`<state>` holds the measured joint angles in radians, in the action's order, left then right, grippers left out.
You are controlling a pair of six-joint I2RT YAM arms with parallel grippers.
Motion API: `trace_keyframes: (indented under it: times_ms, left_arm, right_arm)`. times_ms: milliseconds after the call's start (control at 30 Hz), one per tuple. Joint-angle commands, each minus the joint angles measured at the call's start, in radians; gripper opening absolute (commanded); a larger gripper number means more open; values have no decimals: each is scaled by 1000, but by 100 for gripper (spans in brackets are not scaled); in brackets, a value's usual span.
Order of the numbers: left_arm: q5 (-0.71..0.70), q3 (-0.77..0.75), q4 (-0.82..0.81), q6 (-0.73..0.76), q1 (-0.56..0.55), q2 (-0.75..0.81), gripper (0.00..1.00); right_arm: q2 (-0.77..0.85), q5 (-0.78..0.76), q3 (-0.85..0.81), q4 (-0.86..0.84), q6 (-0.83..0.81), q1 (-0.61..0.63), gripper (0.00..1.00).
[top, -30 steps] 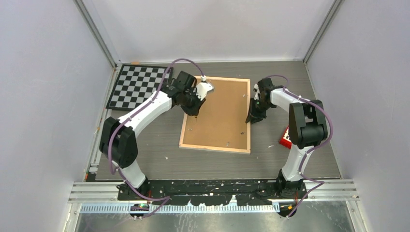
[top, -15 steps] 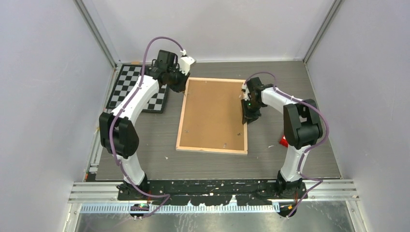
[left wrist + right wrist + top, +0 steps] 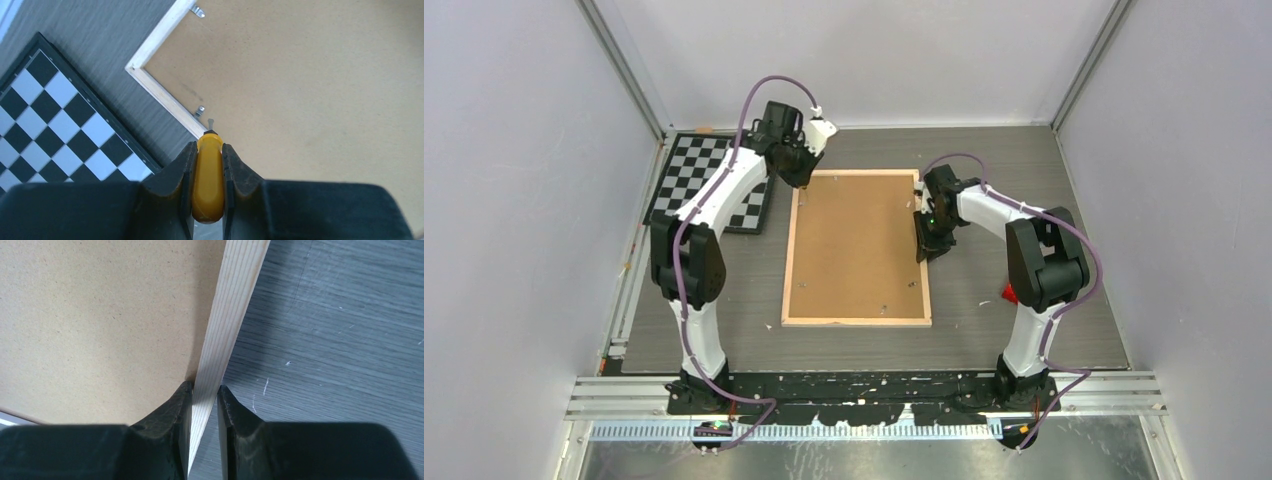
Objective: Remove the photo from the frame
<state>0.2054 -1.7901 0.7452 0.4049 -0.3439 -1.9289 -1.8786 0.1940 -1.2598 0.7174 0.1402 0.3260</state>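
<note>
Finds the frame [image 3: 856,322] flat on the grey table [image 3: 984,170], midway between both arms, back side up. Shows a brown fibreboard panel [image 3: 854,245] inside a pale wood rim [image 3: 235,305].

Places the left gripper [image 3: 207,147] above the frame's far left corner, jaws nearly closed and clamped on a yellow tool handle [image 3: 208,185]. Points the tool's small metal tip [image 3: 210,122] down at the rim close to that corner, just beside a small metal tab [image 3: 200,110]; cannot tell whether touching. Notes a second tab [image 3: 197,10] on the other rim past the corner.

Sets the right gripper [image 3: 205,387] about midway along the frame's right rim, fingers narrowly parted, one on each side of the wood strip, not pinching it.

Puts a black-and-white checkerboard [image 3: 686,175] at far left, near the frame corner but apart from it. Glimpses something red [image 3: 1007,293] beside the right arm, mostly hidden.
</note>
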Motion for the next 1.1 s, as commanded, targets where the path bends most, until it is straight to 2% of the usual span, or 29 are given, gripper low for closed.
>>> trace_keyframes:
  times_ms: [0,100,233,733,1067]
  left_arm:
    - [-36,-79,-15,91,5,-46,0]
    - [-44,-105,-19,130,8,-80,0]
    - [-47,-120,-30,166,9,-107,0]
    - [-50,-99,-66,235,19,-170,0]
    - [-48,-55,-52,259,22,-164,0]
  right_arm:
    - [46,45,6,54,22,7,31]
    - [54,70,-11,59,39,-18,41]
    - [53,104,-35,50,61,-56,47]
    - [-57,147,-96,44,118,-88,46]
    - [-92,157,-82,47,130,-93,39]
